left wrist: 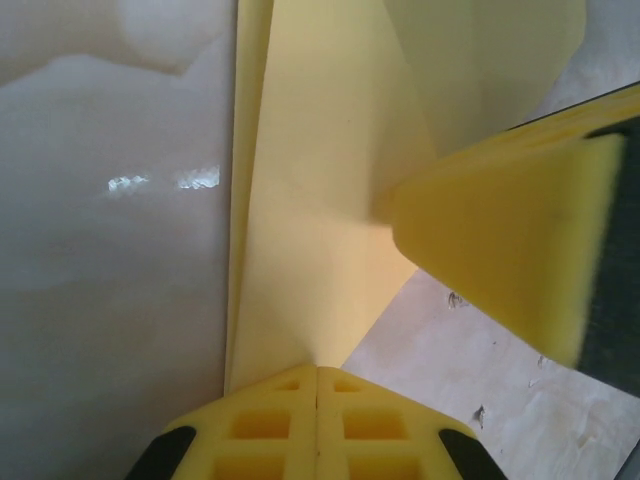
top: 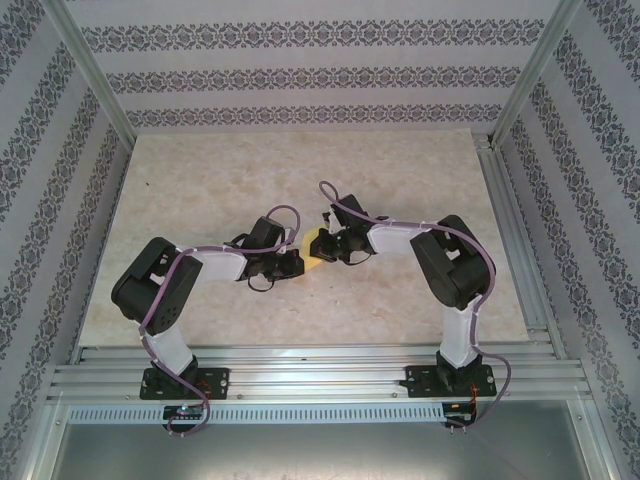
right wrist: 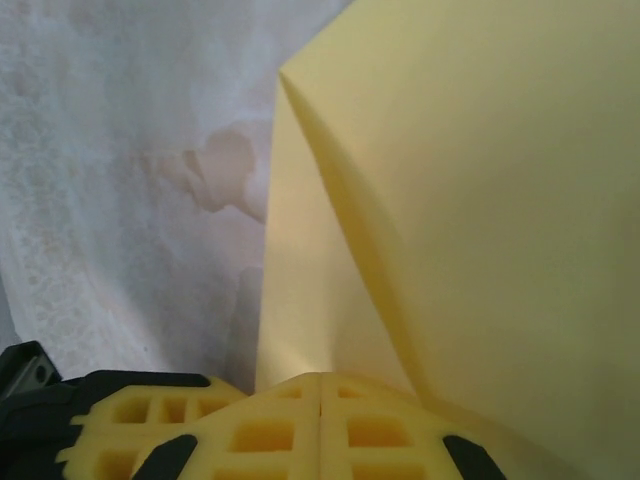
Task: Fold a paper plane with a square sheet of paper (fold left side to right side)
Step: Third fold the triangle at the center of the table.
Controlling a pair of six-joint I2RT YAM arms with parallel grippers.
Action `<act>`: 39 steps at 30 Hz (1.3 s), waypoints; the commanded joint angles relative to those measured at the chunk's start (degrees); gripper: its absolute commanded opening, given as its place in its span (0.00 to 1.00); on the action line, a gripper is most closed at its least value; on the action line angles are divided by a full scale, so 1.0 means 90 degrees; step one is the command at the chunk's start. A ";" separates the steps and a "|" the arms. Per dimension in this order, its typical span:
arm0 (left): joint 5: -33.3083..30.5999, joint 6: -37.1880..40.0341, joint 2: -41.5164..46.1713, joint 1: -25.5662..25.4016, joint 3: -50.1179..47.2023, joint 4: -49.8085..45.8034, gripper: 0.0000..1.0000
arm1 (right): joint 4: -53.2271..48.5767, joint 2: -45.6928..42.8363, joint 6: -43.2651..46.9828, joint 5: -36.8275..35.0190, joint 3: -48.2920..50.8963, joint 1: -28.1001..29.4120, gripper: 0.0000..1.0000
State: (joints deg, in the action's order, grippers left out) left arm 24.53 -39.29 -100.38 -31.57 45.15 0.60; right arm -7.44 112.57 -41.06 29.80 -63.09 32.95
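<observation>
ROBOT ARMS AT WORK ON A FOLD: Two arms meet at the middle of a pale marbled table [top: 200,180]. The left gripper [top: 296,263] and the right gripper [top: 327,246] flank a small piece of yellow paper [top: 313,247] that sits between them, midway across the surface.

Seen from the left wrist, the left gripper [left wrist: 317,372] has its yellow jaws pressed together, pinching the narrow end of the paper [left wrist: 320,200]. The paper fans out away from the camera, creased, with an overlapping layer along its left edge. A yellow finger [left wrist: 490,250] of the right gripper comes in from the right of that view and touches the paper's right-hand edge.

From the right wrist, the right gripper [right wrist: 320,378] likewise has its jaws clamped tight on the paper [right wrist: 480,200]. A fold ridge runs up from the jaws to a pointed corner near the top.

Whether the paper rests on the table or is lifted clear of it cannot be told. Patterned wallpaper [top: 300,80] and aluminium rails [top: 300,385] frame the workspace.
</observation>
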 commanded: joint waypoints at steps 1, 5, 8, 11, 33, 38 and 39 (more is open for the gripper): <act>-0.0151 0.0073 0.0003 -0.0067 -0.0223 -0.0700 0.03 | -0.0078 0.0211 0.0102 -0.0261 -0.0162 -0.0036 0.03; -0.0161 0.0081 0.0010 -0.0068 -0.0222 -0.0706 0.03 | -0.0408 0.0374 0.0242 -0.0438 -0.0195 -0.0043 0.03; -0.0153 0.0078 0.0073 -0.0066 -0.0257 -0.0740 0.06 | -0.0676 0.0450 0.0373 -0.0604 -0.0203 -0.0101 0.03; -0.0199 0.0113 0.0263 -0.0068 -0.0353 -0.0897 0.12 | -0.0838 0.0422 0.0477 -0.0702 -0.0188 -0.0114 0.03; -0.0026 0.0589 0.2246 0.0722 -0.0030 -0.2117 0.29 | -0.0657 -0.0480 0.0675 -0.0185 -0.0449 -0.0274 0.14; 0.0476 0.0595 0.1641 0.0849 0.0456 -0.1895 0.30 | -0.1125 -0.1547 0.0926 -0.0357 -0.0364 -0.0592 0.21; 0.0599 0.0528 0.1457 0.0851 0.0520 -0.1764 0.30 | -0.1226 -0.1782 0.0986 -0.0449 -0.0268 -0.0674 0.22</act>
State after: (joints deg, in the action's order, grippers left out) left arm 25.76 -35.59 -83.37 -24.36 48.25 -15.64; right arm -16.10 103.53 -34.96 27.88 -65.52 28.56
